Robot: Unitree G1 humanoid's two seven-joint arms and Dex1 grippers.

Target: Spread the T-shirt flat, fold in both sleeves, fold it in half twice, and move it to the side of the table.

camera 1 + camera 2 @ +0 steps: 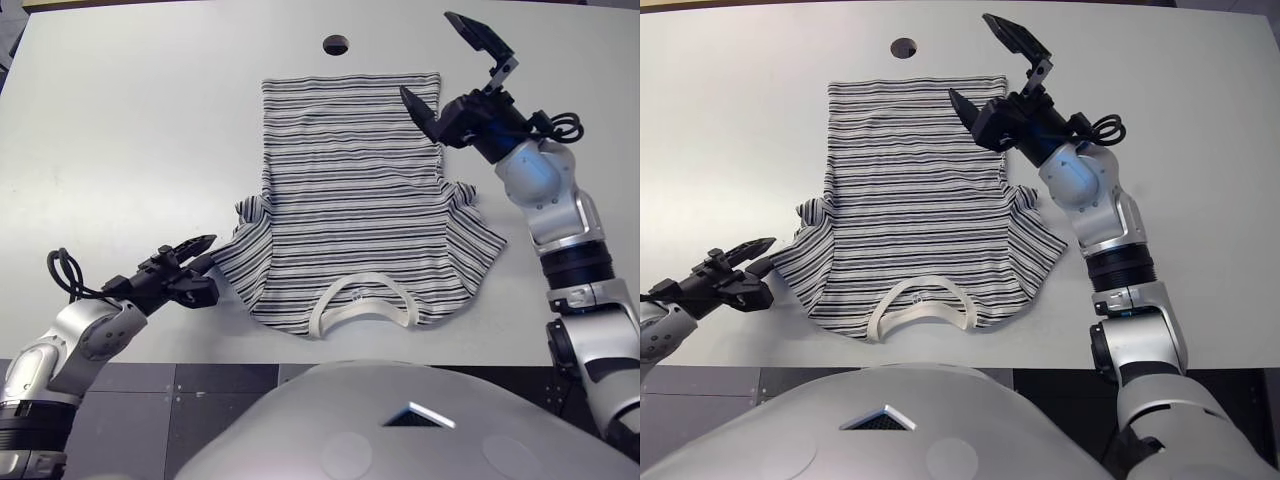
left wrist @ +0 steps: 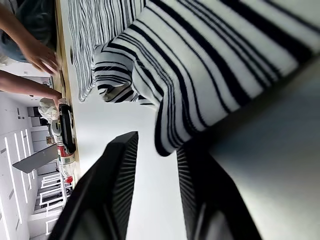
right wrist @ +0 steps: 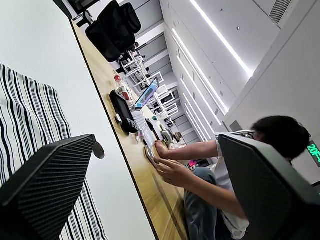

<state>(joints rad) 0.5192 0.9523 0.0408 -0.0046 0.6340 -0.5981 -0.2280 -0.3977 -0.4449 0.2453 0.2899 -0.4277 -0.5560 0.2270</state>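
As spread on the table (image 1: 110, 140), find the striped T-shirt (image 1: 350, 200) lying just on the robot's side of the round hole (image 1: 336, 44): hem nearest it, collar farthest, both sleeves rumpled. See the right gripper (image 1: 428, 55) raised right of the hole, gaping wide, holding nothing. See the left gripper (image 1: 200, 252) well apart from the hole, at the left sleeve's edge, narrowly parted, clamping nothing.

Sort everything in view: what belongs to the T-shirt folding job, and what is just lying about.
Job: striped T-shirt, spread on the table; left gripper, nearly closed at its sleeve; right gripper, open by its far right edge.
Lying about: dark round spot on the table's far side; bottle and office chair in the room behind.
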